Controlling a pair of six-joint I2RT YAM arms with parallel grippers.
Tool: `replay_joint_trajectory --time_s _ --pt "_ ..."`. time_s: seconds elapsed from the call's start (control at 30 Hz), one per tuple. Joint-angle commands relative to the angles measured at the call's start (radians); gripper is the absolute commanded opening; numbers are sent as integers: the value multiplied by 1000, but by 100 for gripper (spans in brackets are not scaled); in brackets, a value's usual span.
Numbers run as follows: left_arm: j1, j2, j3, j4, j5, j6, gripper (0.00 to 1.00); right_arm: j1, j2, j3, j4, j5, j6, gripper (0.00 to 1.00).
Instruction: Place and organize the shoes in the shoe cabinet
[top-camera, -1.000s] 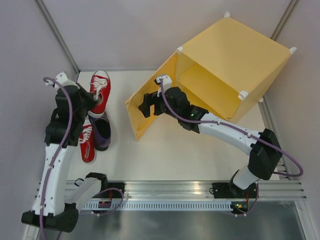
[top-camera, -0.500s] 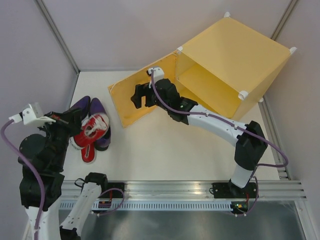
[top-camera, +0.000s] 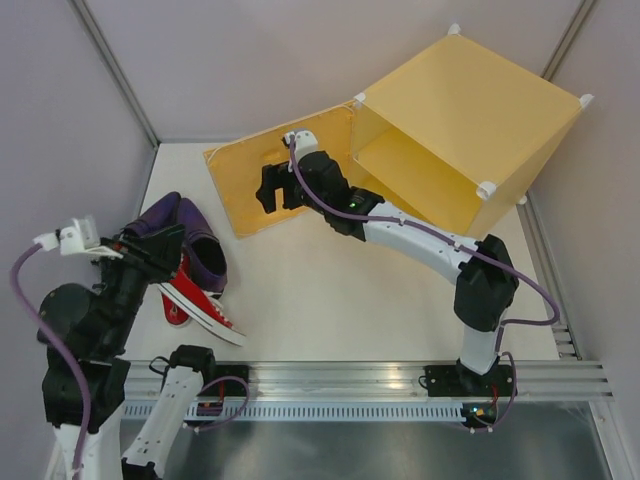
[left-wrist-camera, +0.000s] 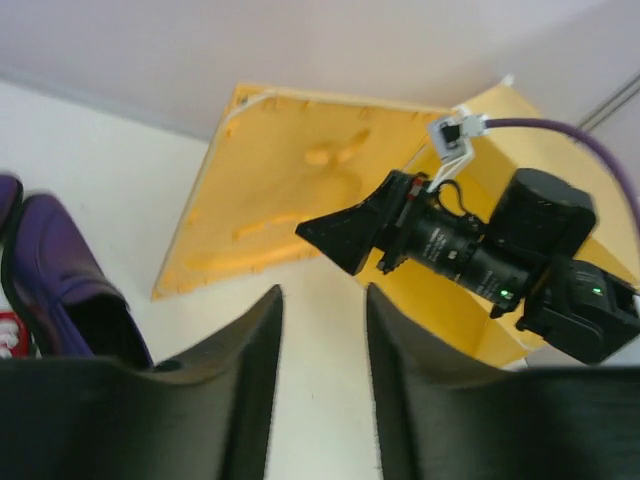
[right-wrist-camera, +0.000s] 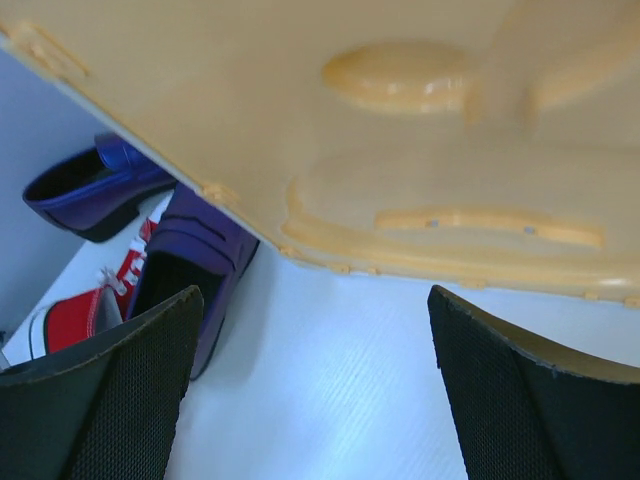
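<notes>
Where the left arm hangs over the left side of the table, the left fingers are seen slightly parted, nothing between them. Just beside them a red sneaker is found tipped on its side, white sole showing. Two purple loafers are noted close behind. Further right, the door is held wide open, the right fingers spread broadly at its embossed face; contact cannot be told. The shoe cabinet is set far right

White table, shoes left, yellow cabinet right
</notes>
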Motion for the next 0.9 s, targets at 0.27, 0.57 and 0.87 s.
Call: replay_joint_trajectory --time_s 0.27,0.57,0.87 --pt "1 127 -248 -190 -129 -32 88 39 -267 -291 -97 -145 -9 97" --pt "1 194 -288 -198 -265 -52 100 292 -131 -379 34 -216 -17 97" --pt "38 277 -286 -160 -381 -24 100 462 78 -298 224 -198 -46 95"
